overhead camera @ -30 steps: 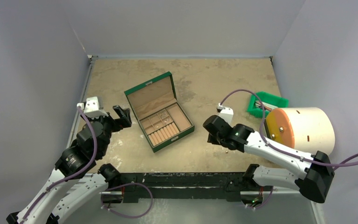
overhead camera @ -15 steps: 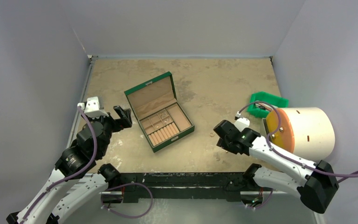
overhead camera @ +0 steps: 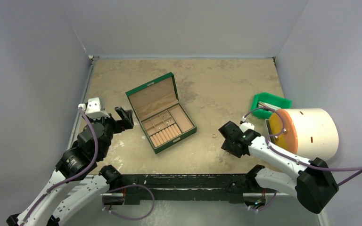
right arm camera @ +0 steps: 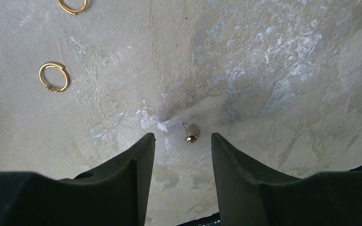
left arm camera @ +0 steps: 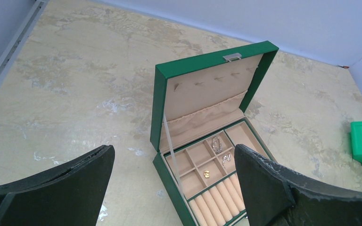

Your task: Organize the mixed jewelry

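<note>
The mixed jewelry [left arm camera: 216, 143] is lying partly inside an open box and partly loose on the mottled beige tabletop [overhead camera: 207, 84].

In the right wrist view, a small gold-headed stud [right arm camera: 190, 136] with a thin pin is resting on the bare surface. It is sitting just beyond the gap between the two black fingertips of the right gripper [right arm camera: 181, 139]. The jaws are standing apart, holding nothing and not touching the stud. Up and to the left, well apart from the stud, a thin gold-coloured wire hoop [right arm camera: 54, 76] is lying flat. A second hoop [right arm camera: 73, 5] is showing only partly at the top edge of that view.

From overhead, the right gripper is hanging low over the near right part of the table. It is sitting between the dark green square box with tan lining [overhead camera: 160, 113] and a large white drum with an orange end face [overhead camera: 306, 132]. A small green plastic bin [overhead camera: 271, 103] is sitting just behind the drum.

The box lid is standing open. In the left wrist view, small silver-coloured pieces are lying in two of the square compartments, and a tiny gold-coloured piece [left arm camera: 206, 174] is lying in the compartment nearest the row of tan ring rolls.

The left gripper [left arm camera: 172, 149] is hovering to the left of the box, facing it, with its jaws spread wide and empty.
</note>
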Controlling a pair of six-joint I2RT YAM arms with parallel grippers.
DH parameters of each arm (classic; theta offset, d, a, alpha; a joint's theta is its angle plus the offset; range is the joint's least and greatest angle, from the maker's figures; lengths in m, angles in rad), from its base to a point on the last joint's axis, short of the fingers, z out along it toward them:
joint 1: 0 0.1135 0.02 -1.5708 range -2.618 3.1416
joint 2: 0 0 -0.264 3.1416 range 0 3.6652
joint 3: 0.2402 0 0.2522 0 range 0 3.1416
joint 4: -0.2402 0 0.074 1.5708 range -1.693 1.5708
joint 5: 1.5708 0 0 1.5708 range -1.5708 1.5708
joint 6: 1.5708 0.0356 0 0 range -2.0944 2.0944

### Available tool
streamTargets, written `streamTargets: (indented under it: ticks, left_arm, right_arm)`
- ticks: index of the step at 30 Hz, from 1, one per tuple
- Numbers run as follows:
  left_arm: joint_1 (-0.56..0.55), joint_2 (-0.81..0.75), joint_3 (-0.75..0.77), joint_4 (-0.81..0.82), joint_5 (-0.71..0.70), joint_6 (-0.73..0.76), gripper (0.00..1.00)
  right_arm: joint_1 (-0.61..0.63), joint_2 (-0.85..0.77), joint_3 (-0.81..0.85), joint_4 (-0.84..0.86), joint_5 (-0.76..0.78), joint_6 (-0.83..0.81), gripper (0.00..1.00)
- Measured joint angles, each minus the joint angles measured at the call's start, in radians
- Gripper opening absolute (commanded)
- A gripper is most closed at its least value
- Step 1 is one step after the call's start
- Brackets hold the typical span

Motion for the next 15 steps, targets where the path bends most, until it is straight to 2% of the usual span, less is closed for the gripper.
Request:
streamTargets:
  ticks: [15]
  left_arm:
    - [0.0, 0.0, 0.0, 0.0, 0.003, 0.0, 0.98]
  right_arm:
    - [-0.019, 0.032, -0.027, 0.065, -0.028, -0.001, 0.38]
